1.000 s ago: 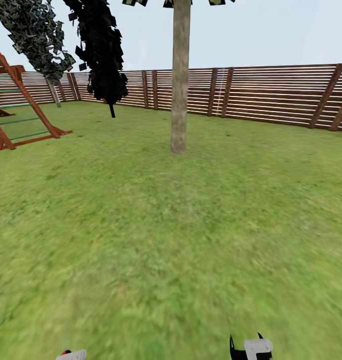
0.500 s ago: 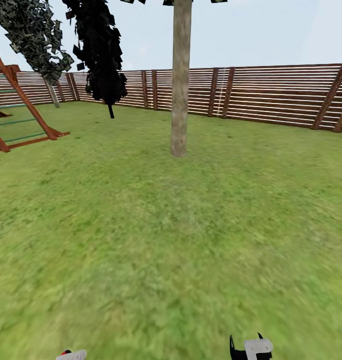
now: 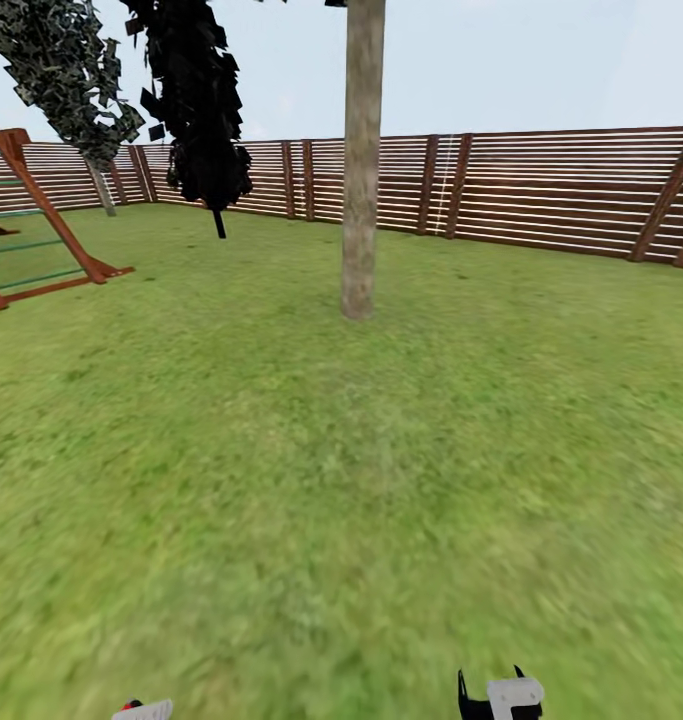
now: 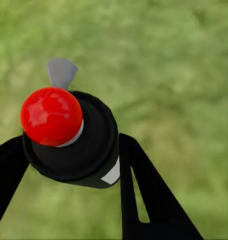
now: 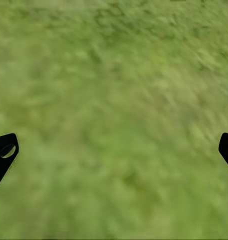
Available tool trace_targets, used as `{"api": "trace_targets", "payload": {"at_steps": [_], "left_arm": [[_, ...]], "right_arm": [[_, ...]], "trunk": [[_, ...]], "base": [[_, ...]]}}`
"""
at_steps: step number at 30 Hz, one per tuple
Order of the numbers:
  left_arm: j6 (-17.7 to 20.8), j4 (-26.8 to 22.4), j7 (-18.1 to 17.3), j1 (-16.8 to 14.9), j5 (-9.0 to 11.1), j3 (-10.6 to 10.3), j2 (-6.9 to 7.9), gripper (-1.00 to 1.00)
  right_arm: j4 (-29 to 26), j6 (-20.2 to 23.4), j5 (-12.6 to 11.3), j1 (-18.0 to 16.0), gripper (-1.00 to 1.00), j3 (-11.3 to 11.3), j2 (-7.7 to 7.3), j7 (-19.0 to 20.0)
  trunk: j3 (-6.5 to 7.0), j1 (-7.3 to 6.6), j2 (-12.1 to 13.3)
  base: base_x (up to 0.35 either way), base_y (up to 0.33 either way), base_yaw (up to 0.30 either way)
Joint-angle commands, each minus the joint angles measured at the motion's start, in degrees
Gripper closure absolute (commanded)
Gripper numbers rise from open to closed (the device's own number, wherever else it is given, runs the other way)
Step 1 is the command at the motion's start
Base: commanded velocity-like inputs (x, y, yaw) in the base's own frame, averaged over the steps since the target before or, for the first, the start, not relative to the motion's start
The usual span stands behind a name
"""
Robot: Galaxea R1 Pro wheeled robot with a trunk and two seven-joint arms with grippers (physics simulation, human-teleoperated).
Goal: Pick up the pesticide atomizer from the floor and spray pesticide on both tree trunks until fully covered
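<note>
One pale trunk (image 3: 361,160), two dark trees (image 3: 196,100), one fence (image 3: 541,190), one climbing frame (image 3: 31,220), one atomizer (image 4: 73,135).

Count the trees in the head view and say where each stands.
3. A pale bare tree trunk rises mid-lawn, straight ahead. A near-black cypress stands left of it by the fence. A leaning leafy tree is at the far left corner. Others may lie outside the frame.

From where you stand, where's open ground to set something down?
The wide grass between you and the trunk is bare, as is the stretch right of the trunk up to the fence. Far left is crowded: climbing frame and a dark cypress.
</note>
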Motion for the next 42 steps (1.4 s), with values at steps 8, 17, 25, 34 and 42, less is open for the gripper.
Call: {"api": "trace_targets", "payload": {"at_steps": [8, 17, 25, 34, 42], "left_arm": [[0.0, 0.0, 0.0, 0.0, 0.0, 0.0, 0.0, 1.0], [0.0, 0.0, 0.0, 0.0, 0.0, 0.0, 0.0, 1.0], [0.0, 0.0, 0.0, 0.0, 0.0, 0.0, 0.0, 1.0], [-0.1, 0.0, 0.0, 0.0, 0.0, 0.0, 0.0, 1.0], [0.0, 0.0, 0.0, 0.0, 0.0, 0.0, 0.0, 1.0]], "right_arm": [[0.0, 0.0, 0.0, 0.0, -1.0, 0.0, 0.0, 0.0], [0.0, 0.0, 0.0, 0.0, -1.0, 0.0, 0.0, 0.0], [0.0, 0.0, 0.0, 0.0, -1.0, 0.0, 0.0, 0.0], [0.0, 0.0, 0.0, 0.0, -1.0, 0.0, 0.01, 0.0], [0.0, 0.0, 0.0, 0.0, -1.0, 0.0, 0.0, 0.0]], "trunk": [[0.0, 0.0, 0.0], [0.0, 0.0, 0.0], [0.0, 0.0, 0.0], [0.0, 0.0, 0.0], [0.0, 0.0, 0.0]], "base": [[0.339, 0.0, 0.0], [0.34, 0.0, 0.0], [0.34, 0.0, 0.0], [0.34, 0.0, 0.0], [0.34, 0.0, 0.0]]}}
